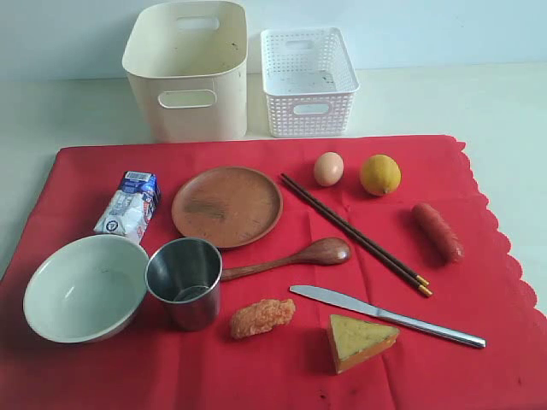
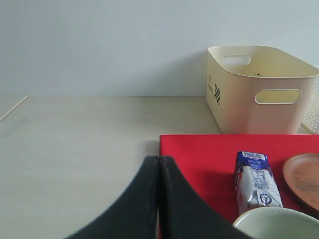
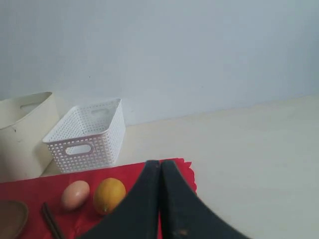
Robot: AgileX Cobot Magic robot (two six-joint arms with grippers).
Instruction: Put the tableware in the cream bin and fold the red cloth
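Grippers both pressed together, empty: left gripper (image 2: 158,162) at red cloth (image 2: 199,159) edge, bare desk (image 2: 75,149) open beside it, cream bin (image 2: 259,89) ahead past cloth, bowl (image 2: 279,221) close by; right gripper (image 3: 160,163) above scalloped cloth edge, bare desk open alongside. Pale wall (image 3: 174,50) behind.

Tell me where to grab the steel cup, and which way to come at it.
Probably the rim, from straight above: the steel cup stands upright with its mouth open, so one finger can go inside the wall and one outside. Pick the wall nearest the exterior camera, where the red cloth is bare; the bowl crowds one side and the handle of the wooden spoon the other.
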